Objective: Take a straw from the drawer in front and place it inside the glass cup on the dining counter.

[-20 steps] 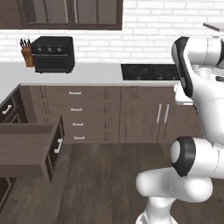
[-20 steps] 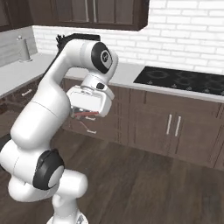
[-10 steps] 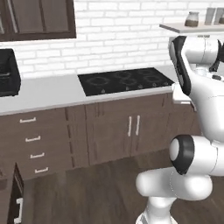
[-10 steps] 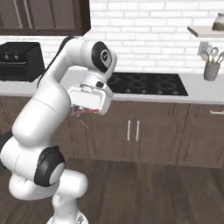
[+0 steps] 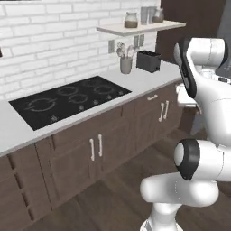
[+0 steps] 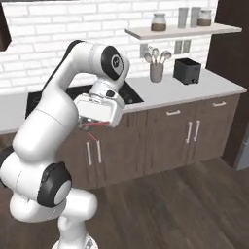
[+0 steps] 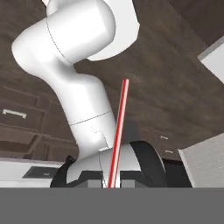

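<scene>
The straw (image 7: pixel 119 131), a thin red-pink stick, runs up from between my fingertips in the hand view, over the robot's own white body and the dark wood floor. My gripper (image 7: pixel 110 183) is shut on its lower end. In the right base view the gripper (image 6: pixel 88 127) hangs under the white hand in front of the lower cabinets, and a short red piece of the straw (image 6: pixel 96 125) sticks out beside it. The drawer, the glass cup and the dining counter are out of view.
A black cooktop (image 5: pixel 67 101) is set in the white counter (image 5: pixel 140 83) over dark cabinets with metal handles (image 6: pixel 192 131). A utensil crock (image 6: pixel 156 72), a black toaster (image 6: pixel 188 71) and a shelf (image 6: pixel 182 30) with jars stand at the back. Dark wood floor (image 6: pixel 185 204) spreads ahead.
The whole picture has slid left: the camera has turned right, past the open drawer and the oven to the cooktop and toaster. The arm's pose and its hold on the straw are unchanged.
</scene>
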### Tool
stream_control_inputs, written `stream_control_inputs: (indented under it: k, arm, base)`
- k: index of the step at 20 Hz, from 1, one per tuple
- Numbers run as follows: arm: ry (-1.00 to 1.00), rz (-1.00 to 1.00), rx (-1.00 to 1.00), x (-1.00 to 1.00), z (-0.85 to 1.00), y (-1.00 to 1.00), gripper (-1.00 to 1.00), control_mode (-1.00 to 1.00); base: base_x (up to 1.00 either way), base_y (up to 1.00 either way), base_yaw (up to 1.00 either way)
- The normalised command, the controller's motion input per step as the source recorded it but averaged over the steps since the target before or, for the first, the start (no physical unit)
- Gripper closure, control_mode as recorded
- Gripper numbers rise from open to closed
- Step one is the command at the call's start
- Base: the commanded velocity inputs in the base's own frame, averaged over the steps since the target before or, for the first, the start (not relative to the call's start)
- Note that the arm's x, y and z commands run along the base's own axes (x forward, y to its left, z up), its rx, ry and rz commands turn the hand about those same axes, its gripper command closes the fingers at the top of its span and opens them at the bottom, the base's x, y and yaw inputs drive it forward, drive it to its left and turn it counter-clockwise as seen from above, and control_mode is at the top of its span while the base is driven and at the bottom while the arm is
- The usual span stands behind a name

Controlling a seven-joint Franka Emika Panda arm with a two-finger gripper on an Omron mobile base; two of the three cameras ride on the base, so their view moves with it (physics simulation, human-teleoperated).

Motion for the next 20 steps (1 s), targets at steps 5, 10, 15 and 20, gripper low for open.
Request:
stream_control_inputs:
  k: [5,10,15,20]
  arm:
    - [0.0,0.0,0.0,0.0,0.0,0.0,1.0,1.0]
    - [0.0,0.0,0.0,0.0,0.0,0.0,1.0,1.0]
    - [0.0,0.0,0.0,0.0,0.0,0.0,1.0,1.0]
    - [0.0,0.0,0.0,0.0,0.0,0.0,1.0,1.0]
  base:
    - [0.51,0.58,-0.67]
    - [0.59,0.63,-0.62]
    - [0.82,0.3,-0.56]
    - [1.0,-0.03,-0.45]
